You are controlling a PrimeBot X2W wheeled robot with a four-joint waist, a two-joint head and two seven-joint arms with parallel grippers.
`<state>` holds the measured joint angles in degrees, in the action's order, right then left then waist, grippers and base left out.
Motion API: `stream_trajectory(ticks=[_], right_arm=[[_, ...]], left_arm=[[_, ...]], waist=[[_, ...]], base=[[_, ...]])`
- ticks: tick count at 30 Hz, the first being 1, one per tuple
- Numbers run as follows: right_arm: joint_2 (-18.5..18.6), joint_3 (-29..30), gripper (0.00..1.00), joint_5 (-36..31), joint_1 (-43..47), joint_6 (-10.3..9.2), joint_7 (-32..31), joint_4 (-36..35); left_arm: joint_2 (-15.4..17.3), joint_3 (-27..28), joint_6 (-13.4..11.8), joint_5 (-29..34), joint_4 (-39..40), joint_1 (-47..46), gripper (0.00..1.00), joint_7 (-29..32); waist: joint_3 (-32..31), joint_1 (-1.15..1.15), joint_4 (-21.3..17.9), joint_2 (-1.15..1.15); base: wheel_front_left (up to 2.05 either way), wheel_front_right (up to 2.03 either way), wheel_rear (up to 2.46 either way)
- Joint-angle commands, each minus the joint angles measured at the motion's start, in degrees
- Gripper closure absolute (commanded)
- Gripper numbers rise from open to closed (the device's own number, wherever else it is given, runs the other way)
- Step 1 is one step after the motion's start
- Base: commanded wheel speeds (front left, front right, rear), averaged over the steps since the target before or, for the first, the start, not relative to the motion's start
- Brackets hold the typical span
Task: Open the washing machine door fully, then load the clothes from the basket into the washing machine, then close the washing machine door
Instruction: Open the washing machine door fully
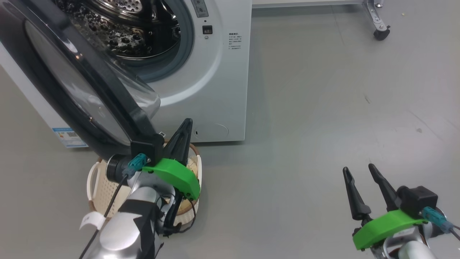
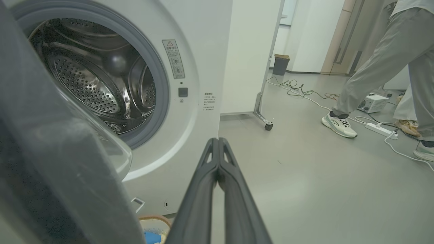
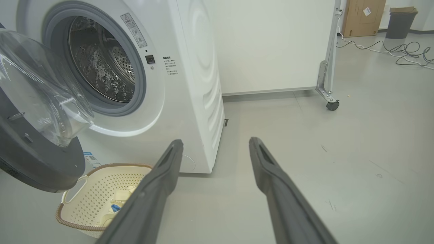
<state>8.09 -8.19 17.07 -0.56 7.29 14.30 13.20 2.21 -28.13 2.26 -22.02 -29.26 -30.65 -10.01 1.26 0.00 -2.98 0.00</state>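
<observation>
Door [image 1: 72, 82] open, clothes [image 3: 118, 200] in basket [image 3: 101, 176].
Your left end effector [image 1: 187, 122] is pinched together beside the door; your right end effector [image 1: 358, 168] is spread.

washing machine door [image 3: 34, 169] open | clothes [image 3: 120, 196] in basket [image 3: 98, 179], before washing machine [image 3: 162, 112]

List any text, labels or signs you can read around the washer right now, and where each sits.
No text is legible; each is too small or blurred.
warning sticker with a red triangle sign, on the washer front: unreadable
printed block right of it: unreadable
blue sticker low on the front: unreadable
label on the cardboard box: unreadable
</observation>
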Motion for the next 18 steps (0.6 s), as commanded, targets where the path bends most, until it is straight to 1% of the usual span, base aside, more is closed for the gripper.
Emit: stream_trajectory(ticks=[1, 10, 18], right_arm=[[0.5, -1.4, 0.0, 0.4, -3.0, 0.2, 0.7, -1.7], [0.5, -2.9, 0.0, 1.0, -3.4, 0.2, 0.7, -1.9], [0.6, -3.1, 0.0, 1.4, -3.3, 0.2, 0.7, -1.7]], left_arm=[[0.7, 1.7, -0.4, -0.5, 0.4, -3.9, 1.0, -0.1], [0.7, 3.3, -1.4, -3.0, -10.1, -7.2, 1.0, -1.4], [0.7, 3.6, -0.9, -3.7, -14.3, -8.8, 1.0, -3.3]], waist=[[0.1, 0.0, -0.2, 0.0], [0.8, 0.0, -0.9, 0.0], [0.9, 0.0, 0.1, 0.0]], base=[[0.0, 0.0, 0.0], [0.0, 0.0, 0.0], [0.0, 0.0, 0.0]])
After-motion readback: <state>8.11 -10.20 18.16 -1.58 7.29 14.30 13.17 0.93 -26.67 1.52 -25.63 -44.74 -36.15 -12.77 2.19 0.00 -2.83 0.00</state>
